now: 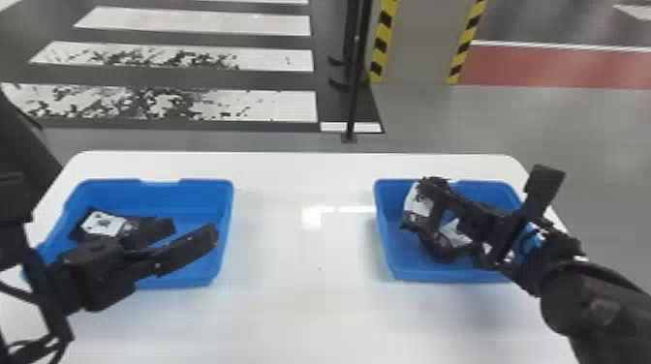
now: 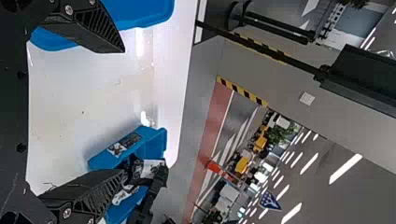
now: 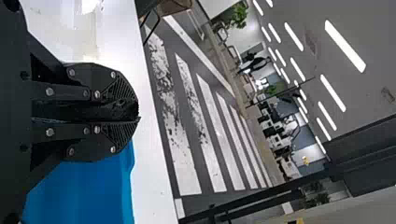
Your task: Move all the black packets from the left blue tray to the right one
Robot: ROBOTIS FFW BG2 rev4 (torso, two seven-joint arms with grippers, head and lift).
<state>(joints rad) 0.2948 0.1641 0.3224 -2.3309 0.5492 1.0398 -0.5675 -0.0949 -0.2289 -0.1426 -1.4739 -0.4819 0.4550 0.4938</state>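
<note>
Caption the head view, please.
Black right gripper is empty over white-labelled black packets in the right blue tray; another packet lies in the left blue tray.

white label (image 1: 102, 223) on black packet (image 1: 131, 231), print illegible, no readable text

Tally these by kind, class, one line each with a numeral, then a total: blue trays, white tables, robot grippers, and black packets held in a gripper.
Blue trays, left tray and right tray: 2
White table: 1
Grippers, left gripper and right gripper: 2
Held black packets: 0
Total: 5
</note>
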